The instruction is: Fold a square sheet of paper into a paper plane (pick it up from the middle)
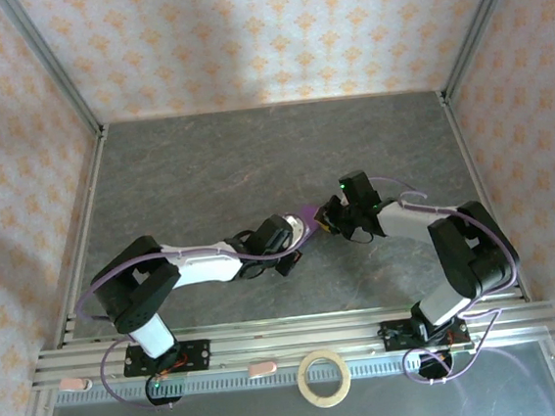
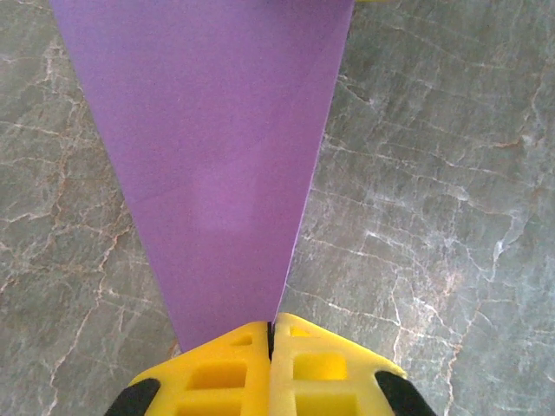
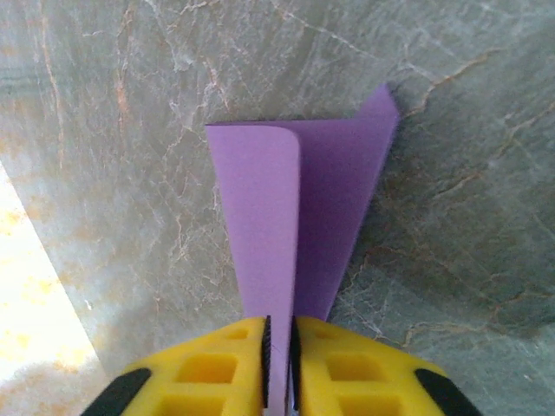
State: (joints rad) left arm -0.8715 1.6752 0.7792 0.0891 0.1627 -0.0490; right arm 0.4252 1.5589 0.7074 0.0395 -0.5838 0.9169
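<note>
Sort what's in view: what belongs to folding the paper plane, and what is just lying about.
In the job:
- purple paper, partly folded
- left gripper, shut on the paper
- right gripper, closing on the paper

Lying about:
- tan tape ring, untouched

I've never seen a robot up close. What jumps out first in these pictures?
The bright purple paper, already partly folded, is held between the two arms at the middle of the grey table. The yellow-fingered left gripper pinches one end of it, and the right gripper is closing on the other. A tan tape ring lies alone at the near edge, between the arms' bases.
</note>
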